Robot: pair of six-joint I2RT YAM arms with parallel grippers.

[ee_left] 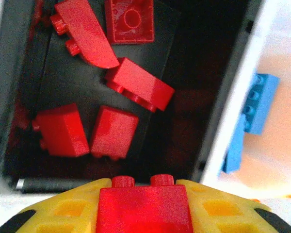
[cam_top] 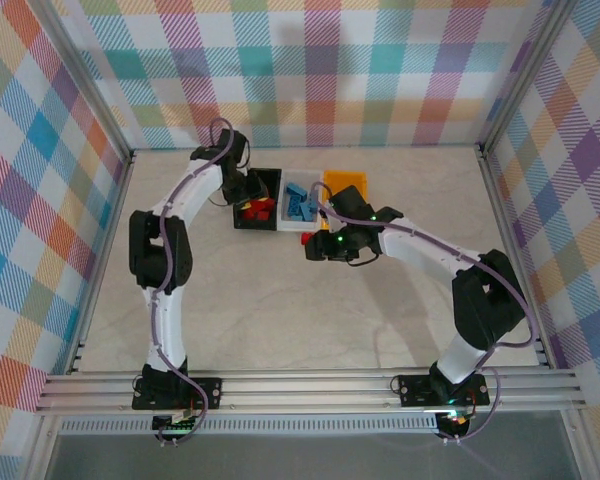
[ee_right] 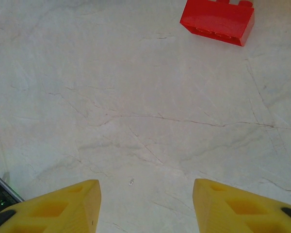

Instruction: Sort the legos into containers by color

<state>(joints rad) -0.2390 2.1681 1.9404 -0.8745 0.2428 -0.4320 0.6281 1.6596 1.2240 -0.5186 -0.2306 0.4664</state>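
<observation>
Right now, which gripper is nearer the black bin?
Left. The left gripper hovers over the black bin, shut on a red brick; right gripper is open above the table by the white bin.

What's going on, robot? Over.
Left end effector shut on red brick above black bin. Right end effector open over table, loose brick nearby. Nothing blocking.

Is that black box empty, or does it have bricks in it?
Not empty: the black bin holds several red bricks lying loose on its floor.

Overhead, left wrist close, sharing black bin [ee_left: 199,73]
</observation>
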